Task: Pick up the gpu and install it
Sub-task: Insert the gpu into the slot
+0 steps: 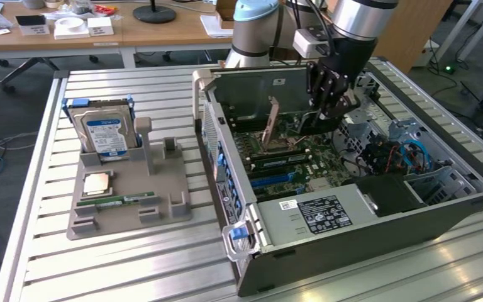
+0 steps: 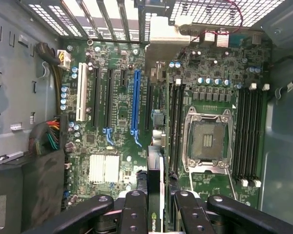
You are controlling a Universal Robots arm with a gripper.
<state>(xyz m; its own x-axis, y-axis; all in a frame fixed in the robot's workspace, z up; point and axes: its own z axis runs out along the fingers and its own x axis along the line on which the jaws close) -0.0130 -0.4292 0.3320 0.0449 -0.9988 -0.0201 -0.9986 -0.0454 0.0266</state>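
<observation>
Presently: gpu (image 2: 156, 175), edge-on, clamped in the jaws over the motherboard (image 2: 112, 141), long axis parallel to the blue slot (image 2: 135, 102) just beside it, bracket end toward the rear grille (image 2: 88, 17).

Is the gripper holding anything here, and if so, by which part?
Yes. The gripper holds the gpu, pinched across its thin upper edge, the one facing away from the motherboard. The card hangs edge-down above the board.
</observation>
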